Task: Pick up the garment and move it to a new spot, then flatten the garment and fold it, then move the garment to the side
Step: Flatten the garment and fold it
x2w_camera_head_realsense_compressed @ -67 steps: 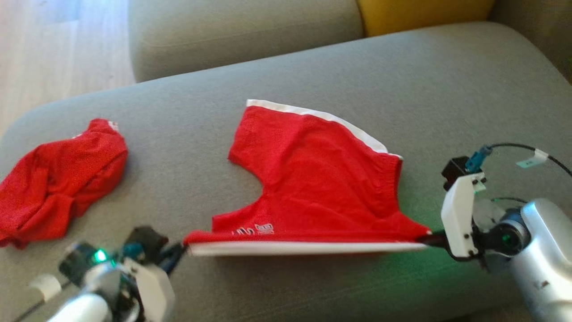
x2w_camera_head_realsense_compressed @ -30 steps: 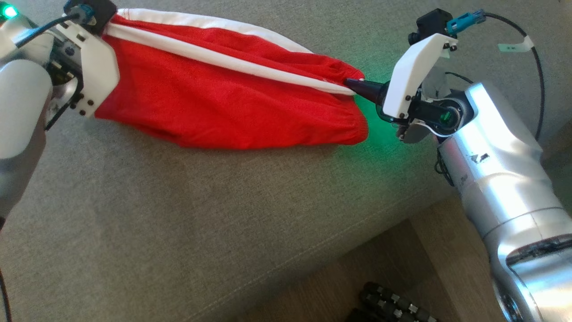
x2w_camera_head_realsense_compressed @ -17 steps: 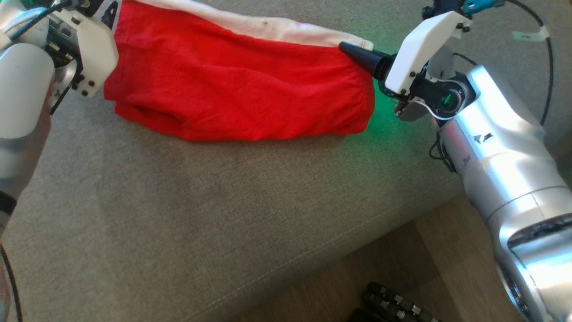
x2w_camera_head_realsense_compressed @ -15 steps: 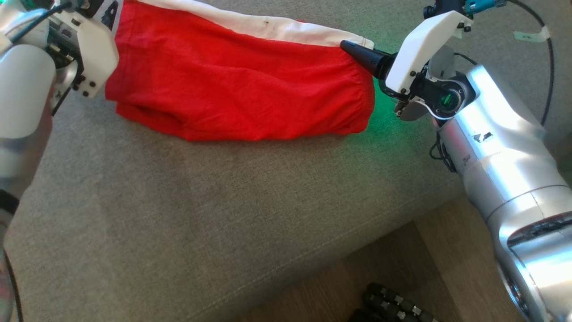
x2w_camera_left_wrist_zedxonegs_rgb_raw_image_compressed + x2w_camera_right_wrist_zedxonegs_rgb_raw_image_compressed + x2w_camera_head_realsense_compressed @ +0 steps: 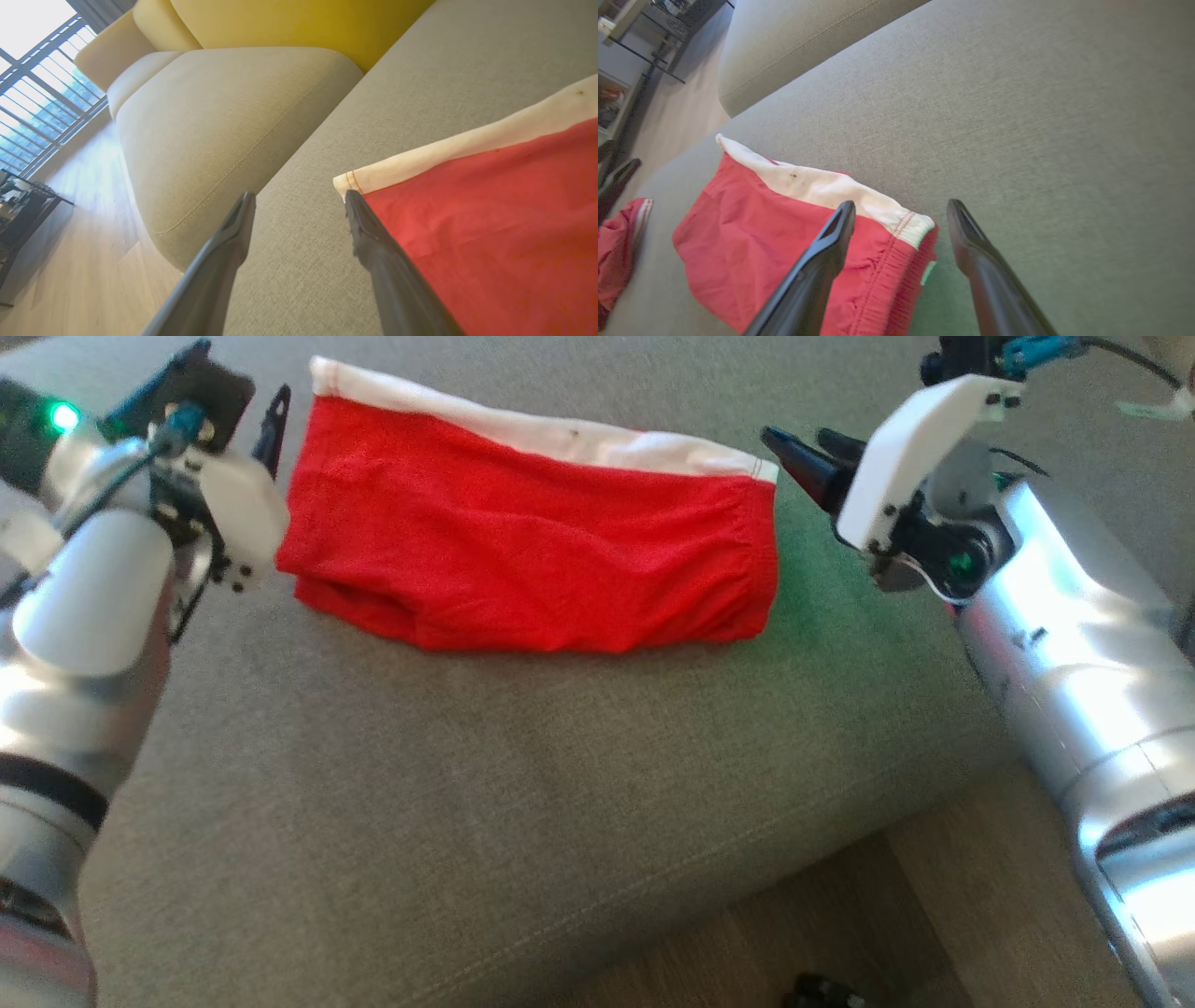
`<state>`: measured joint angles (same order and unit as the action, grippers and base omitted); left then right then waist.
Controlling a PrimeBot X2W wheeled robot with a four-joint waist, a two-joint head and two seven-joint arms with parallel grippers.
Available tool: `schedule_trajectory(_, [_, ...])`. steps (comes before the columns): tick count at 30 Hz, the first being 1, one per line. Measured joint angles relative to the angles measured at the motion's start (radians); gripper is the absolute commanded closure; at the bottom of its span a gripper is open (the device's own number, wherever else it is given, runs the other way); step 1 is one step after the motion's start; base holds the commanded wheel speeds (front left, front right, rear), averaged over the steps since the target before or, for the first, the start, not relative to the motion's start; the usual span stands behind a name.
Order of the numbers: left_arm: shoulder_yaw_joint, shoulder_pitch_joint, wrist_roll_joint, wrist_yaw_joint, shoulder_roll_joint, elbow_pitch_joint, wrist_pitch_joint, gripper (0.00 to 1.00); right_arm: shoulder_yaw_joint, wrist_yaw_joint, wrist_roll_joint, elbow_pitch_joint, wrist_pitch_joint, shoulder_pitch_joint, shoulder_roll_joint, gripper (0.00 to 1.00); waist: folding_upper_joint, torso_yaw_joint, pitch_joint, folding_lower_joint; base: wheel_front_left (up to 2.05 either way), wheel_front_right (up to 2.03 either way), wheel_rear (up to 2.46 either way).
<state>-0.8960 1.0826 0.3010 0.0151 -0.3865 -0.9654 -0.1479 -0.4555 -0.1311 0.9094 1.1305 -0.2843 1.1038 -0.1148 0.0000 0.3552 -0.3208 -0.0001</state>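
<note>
The garment (image 5: 532, 560) is a pair of red shorts with a white band along its far edge, lying folded in half and flat on the grey sofa seat (image 5: 467, 803). My left gripper (image 5: 271, 425) is open just off the garment's far left corner. In the left wrist view the left gripper (image 5: 299, 198) has bare cushion between its fingers, and the white-banded corner (image 5: 364, 179) sits beside the right finger. My right gripper (image 5: 798, 443) is open and apart from the far right corner. From the right wrist, the right gripper (image 5: 901, 205) is just off the garment (image 5: 761, 233) near that corner.
A second red garment (image 5: 616, 242) lies crumpled further along the seat. A neighbouring beige seat cushion (image 5: 210, 116) and a yellow back cushion (image 5: 289, 23) lie beyond. The seat's front edge drops to wooden floor (image 5: 934, 915). A dark side table (image 5: 18, 205) stands on the floor.
Both grippers have opened, let go of the white band and drawn back from the corners. The garment now rests folded on the seat. The head camera has also shifted.
</note>
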Motion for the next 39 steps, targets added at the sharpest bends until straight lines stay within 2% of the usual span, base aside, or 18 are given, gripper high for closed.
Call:
schedule_trajectory(4, [0.023,-0.054,0.035,-0.035,0.009,0.007,-0.05,0.0,-0.057,0.0,-0.068,-0.046,0.045,-0.058,-0.06,0.0,0.0,-0.018,0.055,-0.0001,0.0,0.0,0.0])
schedule_trajectory(8, [0.08,-0.104,0.081,-0.085,0.009,0.067,-0.091,0.0,-0.062,0.0,-0.112,-0.09,0.155,-0.125,-0.113,0.0,0.0,-0.042,0.113,-0.0001,0.0,0.0,0.0])
schedule_trajectory(12, [0.14,-0.185,0.124,-0.143,0.008,0.198,-0.102,0.0,-0.057,0.0,-0.182,-0.147,0.299,-0.178,-0.153,0.0,0.0,-0.072,0.171,-0.0001,0.0,0.0,0.0])
schedule_trajectory(16, [0.207,-0.33,0.152,-0.218,0.007,0.4,-0.103,0.0,-0.025,0.0,-0.25,-0.205,0.458,-0.273,-0.177,0.0,0.0,-0.114,0.218,-0.0001,0.0,0.0,0.0])
schedule_trajectory(21, [0.273,-0.561,0.154,-0.316,0.011,0.643,-0.108,0.0,0.107,0.0,-0.349,-0.288,0.532,-0.436,-0.173,0.0,0.0,-0.169,0.26,-0.0001,0.0,0.0,0.0])
schedule_trajectory(24, [0.329,-0.703,0.13,-0.373,0.018,0.771,-0.108,0.0,0.277,0.0,-0.434,-0.404,0.533,-0.551,-0.151,0.0,0.0,-0.197,0.279,-0.0001,0.0,0.0,0.0])
schedule_trajectory(26, [0.382,-0.807,0.123,-0.408,0.038,0.853,-0.108,0.0,0.39,0.0,-0.495,-0.505,0.537,-0.633,-0.112,0.0,0.0,-0.21,0.29,-0.0001,0.0,0.0,0.0])
schedule_trajectory(30, [0.453,-1.004,0.085,-0.421,0.084,0.956,-0.108,0.0,0.505,0.0,-0.621,-0.651,0.537,-0.807,-0.01,0.0,0.0,-0.232,0.302,-0.0001,0.0,0.0,0.0])
schedule_trajectory(32, [0.483,-1.094,0.041,-0.399,0.104,0.966,-0.108,0.0,0.533,0.0,-0.682,-0.688,0.536,-0.907,0.032,0.0,0.0001,-0.246,0.305,-0.0001,0.0,0.0,0.0])
schedule_trajectory(39, [0.517,-1.107,-0.024,-0.326,0.134,0.955,-0.108,0.0,0.569,0.0,-0.697,-0.738,0.491,-0.93,0.054,0.0,0.0,-0.272,0.303,-0.0001,0.0,0.0,0.0])
